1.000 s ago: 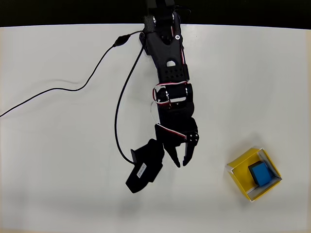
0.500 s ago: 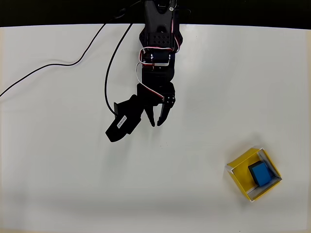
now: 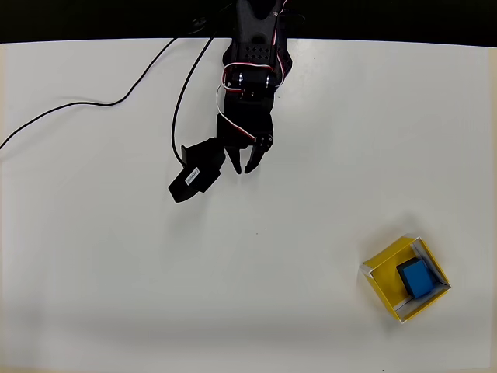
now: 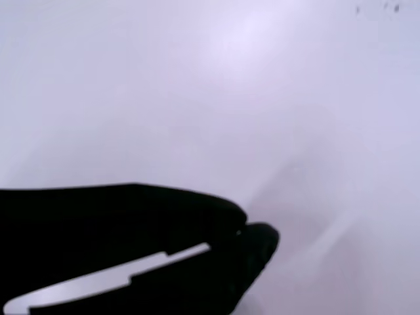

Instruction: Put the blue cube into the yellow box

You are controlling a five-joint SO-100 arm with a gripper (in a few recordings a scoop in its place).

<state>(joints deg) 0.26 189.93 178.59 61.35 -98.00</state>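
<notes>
From where I sit the job looks done: the small bright blue cube [image 3: 416,279] sits inside the shallow yellow square box with the pale rim [image 3: 381,281], near the tabletop's bottom right corner in the overhead view. The cube lies toward the box's right side, close to the rim; I can't tell if it touches the wall.

Well apart, up by the top edge, my black two-finger claw [image 3: 241,165] hangs over bare white tabletop [image 3: 93,256], its tips close together with a narrow gap, holding nothing. The black cabled block with a white label [image 3: 191,177] rides just beside it.

Risks, as I judge them: the thin black cable [image 3: 93,105] trailing toward the left edge could snag on a swing; any sweep back toward the box could knock it.

The wrist view is blurry: dark claw [image 4: 246,239] and pale surface, tips hard to read.
</notes>
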